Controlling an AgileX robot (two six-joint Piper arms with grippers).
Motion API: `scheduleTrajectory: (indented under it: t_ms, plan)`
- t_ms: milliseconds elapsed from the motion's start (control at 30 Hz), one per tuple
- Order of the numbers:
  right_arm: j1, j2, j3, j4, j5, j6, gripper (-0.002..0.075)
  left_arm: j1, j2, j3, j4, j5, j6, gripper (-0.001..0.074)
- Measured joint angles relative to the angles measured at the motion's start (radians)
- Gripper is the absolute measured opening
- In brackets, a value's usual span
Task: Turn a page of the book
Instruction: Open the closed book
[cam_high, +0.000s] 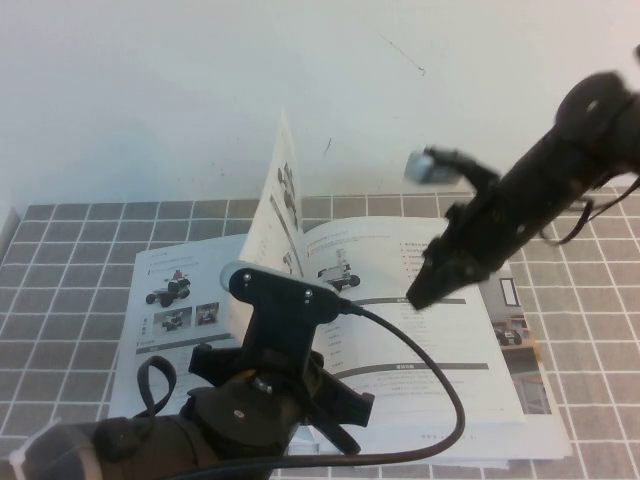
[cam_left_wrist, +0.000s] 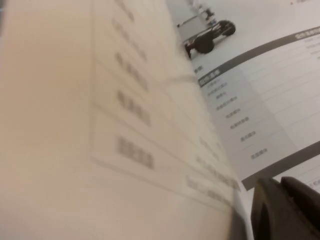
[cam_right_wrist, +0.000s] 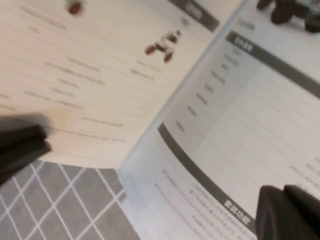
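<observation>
The book (cam_high: 420, 380) lies open on the grey tiled mat. One page (cam_high: 280, 200) stands almost upright over the spine. It fills the near side of the left wrist view (cam_left_wrist: 100, 125) and shows in the right wrist view (cam_right_wrist: 90, 75). My left gripper (cam_left_wrist: 281, 184) is shut, beside the raised page on its right-hand side. In the high view it is hidden under its own wrist. My right gripper (cam_high: 418, 296) is shut and empty. It hovers just over the right-hand page, right of the raised leaf, and shows in its own wrist view (cam_right_wrist: 282, 192).
The left-hand leaf (cam_high: 170, 290) with a buggy picture lies flat. The left arm's black cable (cam_high: 430, 370) loops over the right-hand page. The grey tiled mat (cam_high: 60, 300) surrounds the book, with a white surface (cam_high: 150, 100) behind. A dark blurred shape (cam_right_wrist: 20, 145) sits at the right wrist view's edge.
</observation>
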Motion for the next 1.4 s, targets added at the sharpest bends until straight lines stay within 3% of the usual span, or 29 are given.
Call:
scheduleTrajectory:
  t_ms: [233, 500, 800, 1067, 1200, 1300, 1400]
  plan:
    - [0.063, 0.145, 0.02, -0.069, -0.031, 0.003, 0.0, 0.0, 0.0, 0.066, -0.005, 0.005, -0.106, -0.0004]
    - [0.065, 0.151, 0.019, -0.101, -0.029, 0.034, -0.0001, 0.0, 0.0, 0.191, -0.005, 0.054, -0.294, -0.0004]
    - [0.065, 0.138, 0.016, -0.153, -0.019, 0.1, -0.0001, 0.0, -0.012, 0.209, -0.005, 0.101, -0.342, -0.0004]
    - [0.065, 0.048, 0.015, -0.153, -0.034, 0.072, -0.0001, 0.0, -0.192, 0.109, -0.003, 0.359, -0.241, -0.0004]
    - [0.065, 0.022, -0.005, -0.157, -0.059, 0.067, -0.0001, 0.0, -0.223, 0.037, 0.001, 0.256, -0.155, -0.0004]
    - [0.065, 0.022, -0.005, -0.182, -0.093, 0.079, -0.0001, 0.054, -0.203, -0.002, 0.001, 0.198, -0.082, -0.0004]
    - [0.065, 0.035, -0.005, -0.226, -0.12, 0.117, -0.0001, 0.167, -0.141, -0.027, 0.001, 0.304, -0.04, -0.0004]
